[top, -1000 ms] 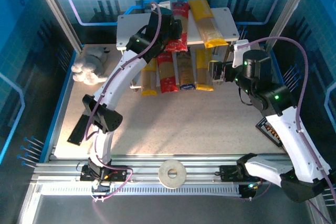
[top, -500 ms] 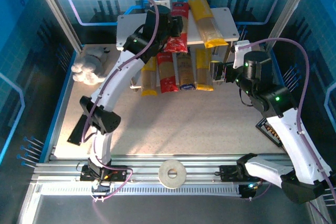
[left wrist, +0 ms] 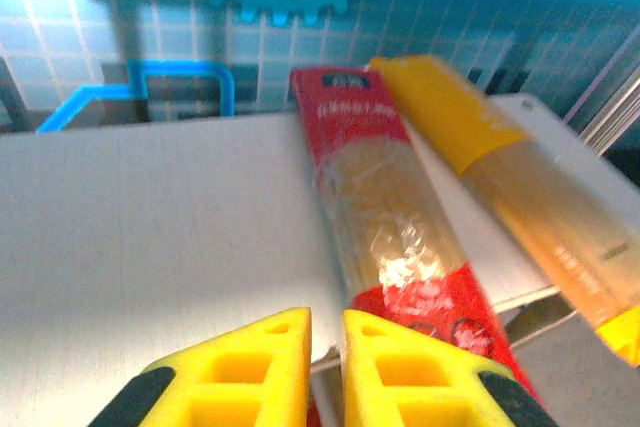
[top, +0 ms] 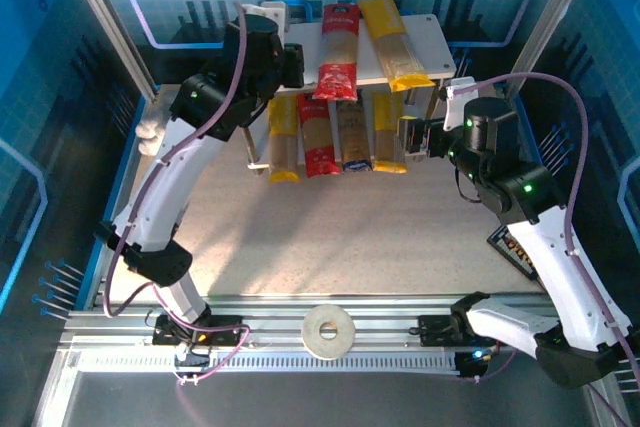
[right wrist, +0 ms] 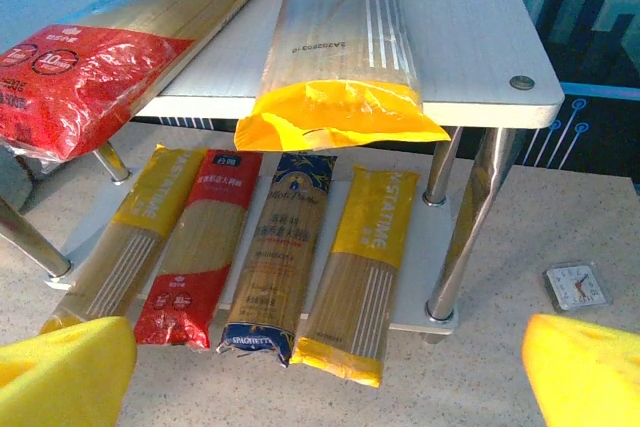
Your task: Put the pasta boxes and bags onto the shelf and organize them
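Pasta packs are all on the shelf (top: 438, 45): six of them, none on the desk (top: 400, 227).

What could go wrong? The red pack (top: 338, 52) and the yellow pack (top: 395, 42) on the top board both stick out past the shelf's front edge. Their ends hang in the air. My left tool (left wrist: 327, 332) is over the top board, just beside the near end of the red pack. If I bump that end, I think the pack could tip and slide off the front of the shelf. The yellow pack also lies a bit crooked, so a push on the red one might shove it too. My right tool (top: 412, 135) is high, in front of the shelf's right side. A knock there could shake the whole shelf.

My left tool's fingers are pressed almost together and hold nothing. My right tool's fingers are spread wide and hold nothing.

The shelf's top board has those two packs. The bottom board has four in a neat row: yellow (top: 284, 142), red (top: 318, 137), one with a dark blue end (top: 352, 137), then yellow (top: 388, 132).
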Controlling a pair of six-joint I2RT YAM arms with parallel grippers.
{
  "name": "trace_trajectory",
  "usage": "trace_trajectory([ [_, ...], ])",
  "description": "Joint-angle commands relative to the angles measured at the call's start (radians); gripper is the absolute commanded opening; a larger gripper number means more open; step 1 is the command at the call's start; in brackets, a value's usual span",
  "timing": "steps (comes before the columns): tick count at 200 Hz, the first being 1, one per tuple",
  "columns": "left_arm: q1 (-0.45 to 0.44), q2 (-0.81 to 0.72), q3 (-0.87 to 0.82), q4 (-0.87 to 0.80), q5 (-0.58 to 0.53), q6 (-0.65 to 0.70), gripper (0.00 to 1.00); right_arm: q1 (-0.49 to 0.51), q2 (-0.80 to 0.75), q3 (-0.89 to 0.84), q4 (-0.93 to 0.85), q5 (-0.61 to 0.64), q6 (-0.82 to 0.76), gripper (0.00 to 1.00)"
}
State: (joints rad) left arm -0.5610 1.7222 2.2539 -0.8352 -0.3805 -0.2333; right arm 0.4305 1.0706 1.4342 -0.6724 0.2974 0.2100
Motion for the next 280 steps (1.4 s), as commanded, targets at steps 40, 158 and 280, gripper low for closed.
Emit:
trace_trajectory([
  [40,-0.002,0.097,0.013,-0.158,0.073,0.006,0.18,-0.012,-0.036,-0.007,0.019,-0.008,0.018,1.0],
  [158,-0.004,0.199,0.062,-0.099,0.217,-0.022,0.19,-0.013,-0.052,-0.028,0.014,0.006,0.022,1.0],
  [280,0.008,-0.279,-0.406,0.043,0.04,0.062,0.52,-0.016,-0.075,-0.063,-0.007,0.113,0.027,1.0],
])
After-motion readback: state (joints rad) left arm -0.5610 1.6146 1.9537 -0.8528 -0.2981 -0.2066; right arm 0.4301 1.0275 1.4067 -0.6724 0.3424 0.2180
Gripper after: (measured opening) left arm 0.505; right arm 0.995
